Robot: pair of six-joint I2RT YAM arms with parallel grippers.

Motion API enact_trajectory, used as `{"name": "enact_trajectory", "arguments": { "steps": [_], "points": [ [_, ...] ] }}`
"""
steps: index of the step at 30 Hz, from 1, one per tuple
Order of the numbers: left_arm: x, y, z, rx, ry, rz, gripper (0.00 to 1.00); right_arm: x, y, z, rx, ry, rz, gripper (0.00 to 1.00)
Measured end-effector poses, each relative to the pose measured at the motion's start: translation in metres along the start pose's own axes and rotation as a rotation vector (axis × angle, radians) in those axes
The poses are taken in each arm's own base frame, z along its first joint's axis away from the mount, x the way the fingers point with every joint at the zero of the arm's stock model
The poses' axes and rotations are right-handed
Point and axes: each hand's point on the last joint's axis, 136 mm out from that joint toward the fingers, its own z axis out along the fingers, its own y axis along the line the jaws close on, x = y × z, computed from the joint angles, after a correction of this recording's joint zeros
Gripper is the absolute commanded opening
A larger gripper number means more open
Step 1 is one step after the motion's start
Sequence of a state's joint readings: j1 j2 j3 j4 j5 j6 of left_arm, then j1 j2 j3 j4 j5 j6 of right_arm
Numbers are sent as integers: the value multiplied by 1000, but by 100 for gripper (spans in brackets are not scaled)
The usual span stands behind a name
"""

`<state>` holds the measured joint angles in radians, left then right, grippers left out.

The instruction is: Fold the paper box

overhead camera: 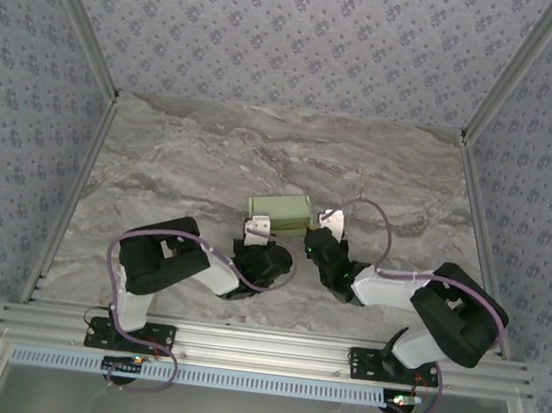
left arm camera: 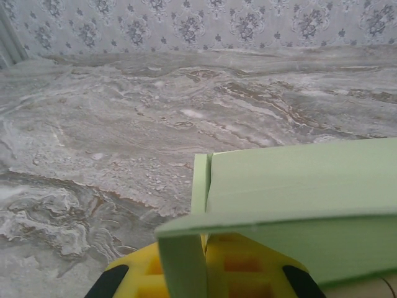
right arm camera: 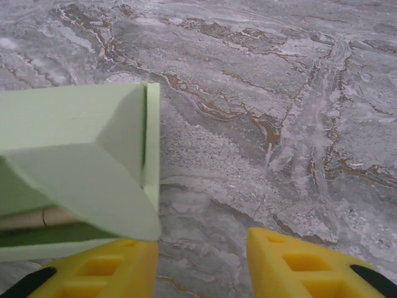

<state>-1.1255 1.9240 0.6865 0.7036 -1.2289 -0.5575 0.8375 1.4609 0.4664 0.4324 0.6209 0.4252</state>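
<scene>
The paper box (overhead camera: pixel 279 210) is lying near the middle of the marble table (overhead camera: pixel 191 156), long side running left to right, just beyond both wrists. It is already looking like a small rectangular block, still open along its near side, rather than a flat sheet, so I judge the folding to be well along, with the open side and ends the part needing attention.

Your left gripper (overhead camera: pixel 256 229) is sitting at the box's near-left corner. In the left wrist view the gripper (left arm camera: pixel 186 264) is showing a green flap (left arm camera: pixel 180 267) dropping down between its yellow pads (left arm camera: pixel 248 273). The fingers are clenched, and they appear to be pinching that flap. Holding it there is probably anchoring the light card so it is not sliding while the other end is being worked.

Your right gripper (overhead camera: pixel 330 221) is sitting at the box's right end. In its own camera the gripper (right arm camera: pixel 198 242) is standing with its fingers apart and bare table showing in the gap, so it is grasping nothing. A rounded end flap (right arm camera: pixel 93 186) of the box (right arm camera: pixel 68 118) is hanging over the left yellow finger (right arm camera: pixel 105 273) and jutting out at an angle rather than lying flush. I cannot tell whether it is touching that finger.

If you are tucking that flap next, you are probably wanting a gentle sideways push while the left pinch is steadying the box. Thin card creases easily, and a hard shove could skid the whole box leftward.
</scene>
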Motion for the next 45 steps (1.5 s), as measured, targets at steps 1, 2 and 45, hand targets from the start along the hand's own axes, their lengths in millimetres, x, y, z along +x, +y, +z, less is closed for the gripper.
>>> {"name": "enact_trajectory", "arguments": {
  "steps": [1,2,45],
  "points": [
    [0,1,0,-3,0,5,0,0,1,0,-6,2,-3,47],
    [1,1,0,-5,1,10,0,0,1,-1,-13,3,-6,48],
    [-9,5,-5,14,32,69,16,-41,35,42,-320,439,34,59]
  ]
}}
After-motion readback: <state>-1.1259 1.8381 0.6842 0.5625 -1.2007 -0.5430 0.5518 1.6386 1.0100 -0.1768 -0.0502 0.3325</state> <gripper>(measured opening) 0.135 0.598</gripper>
